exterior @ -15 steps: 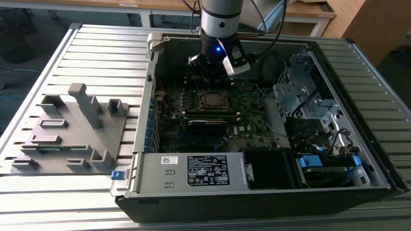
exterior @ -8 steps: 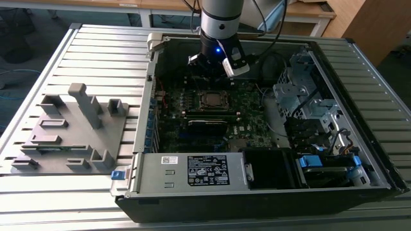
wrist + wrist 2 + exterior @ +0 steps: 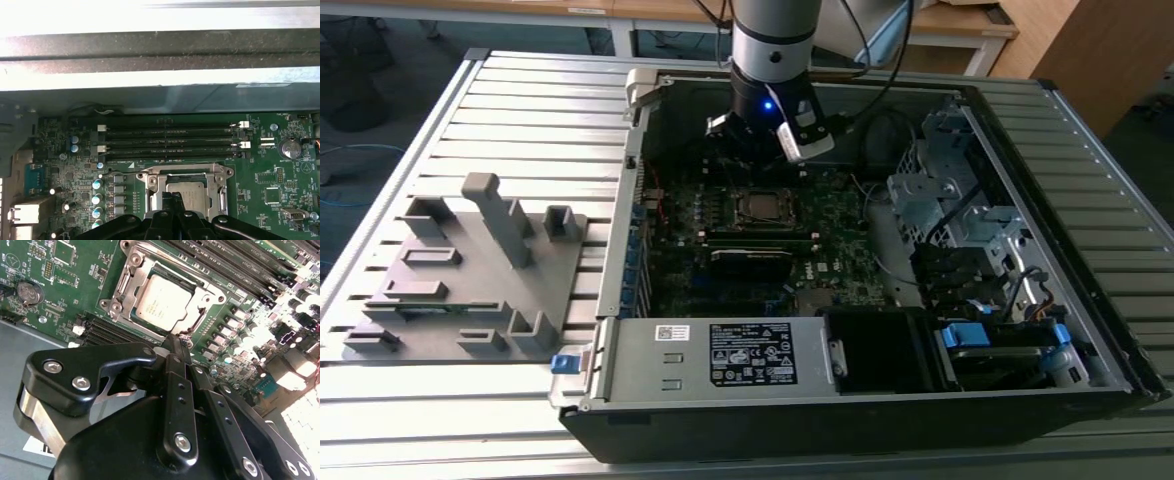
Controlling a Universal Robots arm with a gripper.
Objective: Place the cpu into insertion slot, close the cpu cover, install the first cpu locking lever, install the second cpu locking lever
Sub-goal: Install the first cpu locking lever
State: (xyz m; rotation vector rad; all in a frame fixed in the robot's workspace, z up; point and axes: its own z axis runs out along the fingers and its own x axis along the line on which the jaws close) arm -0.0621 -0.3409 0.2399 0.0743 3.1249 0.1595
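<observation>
Table [image 3: 520,120]: ribbed grey metal slats carry the whole job, spreading out on every side of the insertion slot [image 3: 194,317].
Computer case [image 3: 720,440]: a black open box lying on its side; you see the insertion slot near the middle of its floor.
Fixture [image 3: 454,270]: moulded matt grey plastic with upright posts, outside the case and well apart from the insertion slot, towards the exterior view's left.
Motherboard [image 3: 270,165]: flat green board, crowded with small parts, surrounding the insertion slot.
Gripper [image 3: 173,345]: black jointed metal, clenched with its fingertips pressed together and nothing visibly between them. It hangs just above the insertion slot, tips at the edge of the cover; you cannot tell whether they touch it.
Memory slots [image 3: 170,142]: long, narrow and black, running parallel just beside two opposite edges of the insertion slot.
Insertion slot: a square black socket lying directly ahead of the fingertips.
Cpu cover [image 3: 125,295]: a thin, bright silver frame lying flat over the insertion slot.
Cpu [image 3: 162,302]: a dull silver square seated inside the insertion slot, framed by the cover's cut-out.
Locking levers: their latching is not clear.
Coin battery [image 3: 27,292]: a small shiny disc, well apart from the insertion slot.
</observation>
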